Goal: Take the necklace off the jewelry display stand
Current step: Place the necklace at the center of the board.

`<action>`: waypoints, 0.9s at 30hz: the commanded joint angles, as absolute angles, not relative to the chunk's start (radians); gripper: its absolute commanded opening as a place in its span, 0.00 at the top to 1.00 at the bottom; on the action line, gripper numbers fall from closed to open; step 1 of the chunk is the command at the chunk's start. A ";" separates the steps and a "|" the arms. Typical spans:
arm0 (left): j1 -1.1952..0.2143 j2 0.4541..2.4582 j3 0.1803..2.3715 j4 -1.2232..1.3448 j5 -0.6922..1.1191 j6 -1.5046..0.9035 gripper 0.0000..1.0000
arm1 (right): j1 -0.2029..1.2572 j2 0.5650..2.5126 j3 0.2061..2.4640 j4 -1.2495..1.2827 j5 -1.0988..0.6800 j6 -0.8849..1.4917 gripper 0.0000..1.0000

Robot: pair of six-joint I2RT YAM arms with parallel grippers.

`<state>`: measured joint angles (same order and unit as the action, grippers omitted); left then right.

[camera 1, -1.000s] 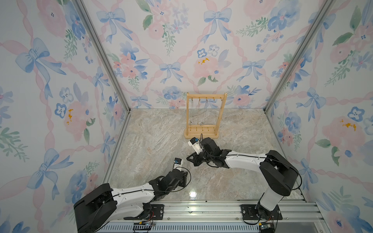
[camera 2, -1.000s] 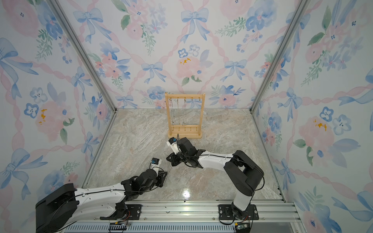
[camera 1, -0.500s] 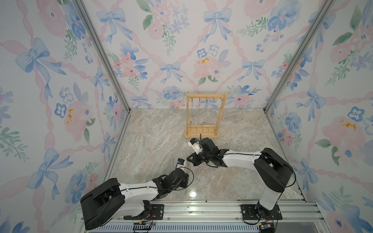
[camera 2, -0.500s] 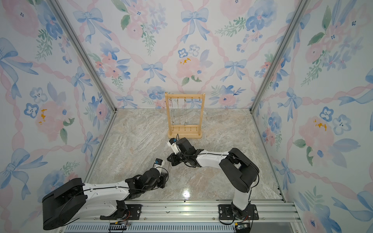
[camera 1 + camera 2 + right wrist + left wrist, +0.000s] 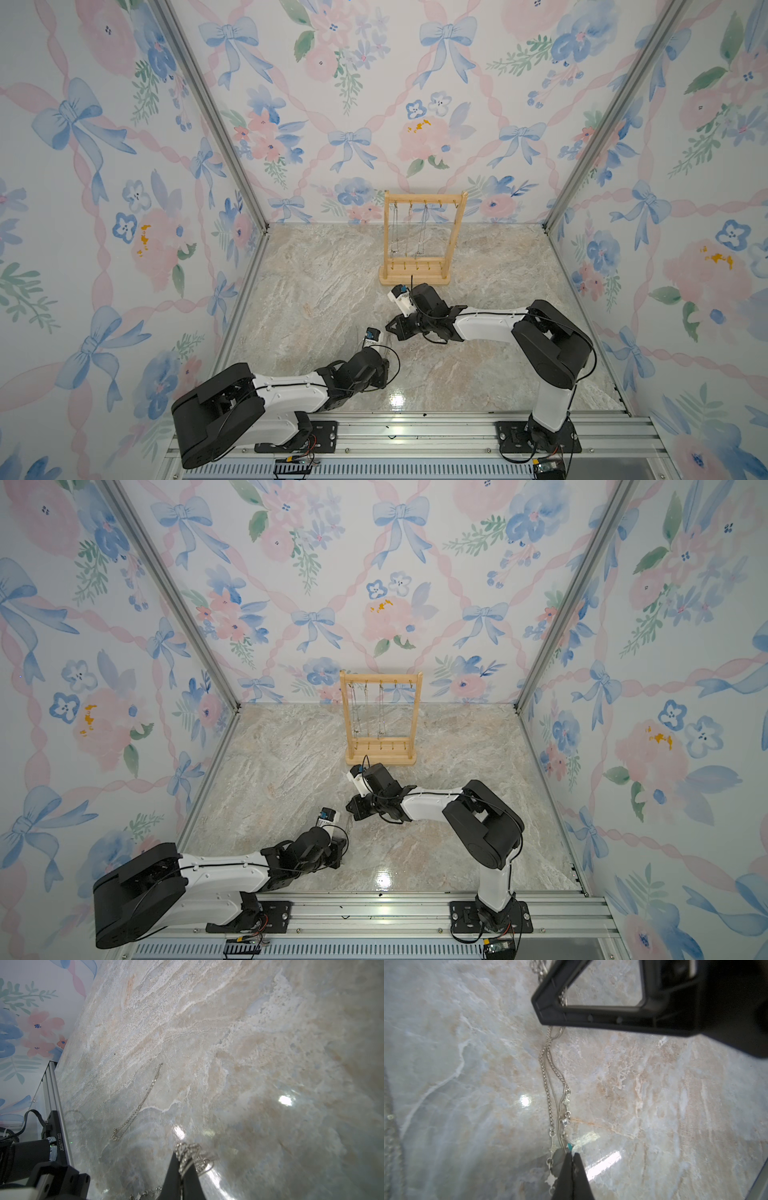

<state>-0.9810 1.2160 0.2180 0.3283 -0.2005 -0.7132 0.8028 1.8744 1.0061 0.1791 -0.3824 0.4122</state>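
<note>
The light wooden upright-frame jewelry display stand [image 5: 432,280] stands at the far middle of the veined marble tabletop [image 5: 324,274]. Thin silver hanging chains [image 5: 423,232] drop from the gold hooks on the left part of its top bar. The silver necklace [image 5: 565,1103], fine strands with small cross-shaped links and a square clear stone, is off the stand. It is stretched near centre between both claws. The left gripper [image 5: 572,1157] is clenched on its pendant end, and the right gripper [image 5: 182,1169] is clenched on bunched chain. A loose silver chain [image 5: 138,1106] lies flat on the marble nearby.
</note>
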 commanded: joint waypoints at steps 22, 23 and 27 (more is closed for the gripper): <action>-0.977 1.138 0.129 0.312 -0.196 -0.762 1.00 | 0.771 2.003 1.096 0.171 -0.387 0.442 1.00; -0.977 1.136 0.124 0.311 -0.195 -0.766 1.00 | 0.771 2.008 1.101 0.169 -0.387 0.441 1.00; -0.979 1.128 0.105 0.311 -0.186 -0.781 1.00 | 0.768 2.034 1.124 0.163 -0.387 0.444 1.00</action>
<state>-0.9813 1.1320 0.1390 0.3492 -0.2001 -0.7578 0.7788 2.0075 1.0943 0.1780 -0.3824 0.4320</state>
